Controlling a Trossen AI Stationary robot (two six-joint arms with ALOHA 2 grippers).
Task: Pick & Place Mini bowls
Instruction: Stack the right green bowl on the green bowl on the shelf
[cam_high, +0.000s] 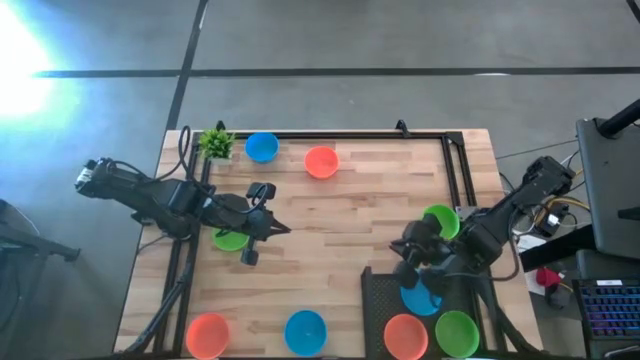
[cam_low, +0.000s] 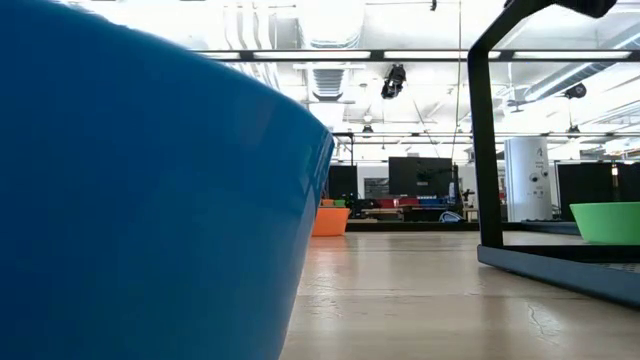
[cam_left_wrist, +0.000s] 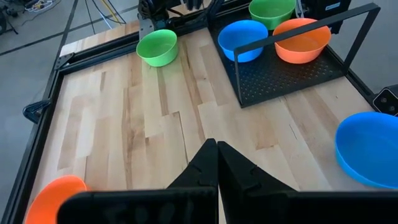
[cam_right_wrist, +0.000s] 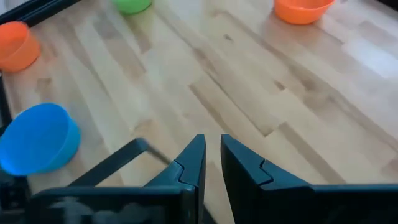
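Observation:
Mini bowls lie scattered on the wooden table: blue (cam_high: 261, 147) and orange (cam_high: 321, 161) at the far side, orange (cam_high: 208, 333) and blue (cam_high: 305, 330) at the near edge. One green bowl (cam_high: 230, 238) shows partly under my left arm, another (cam_high: 441, 220) partly under my right arm. In the black tray (cam_high: 375, 300) rest a blue (cam_high: 420, 297), an orange (cam_high: 405, 333) and a green bowl (cam_high: 456, 332). My left gripper (cam_left_wrist: 216, 158) hangs shut above the table's left middle. My right gripper (cam_right_wrist: 212, 152) hovers over the tray's far left corner, a narrow gap between its fingers, nothing in it.
A small potted plant (cam_high: 215, 143) stands at the far left corner. A black rail (cam_high: 350, 134) runs along the far edge and down the right side. The tray carries a tall black handle frame (cam_low: 485, 150). Bare wood (cam_high: 340, 220) lies between the arms.

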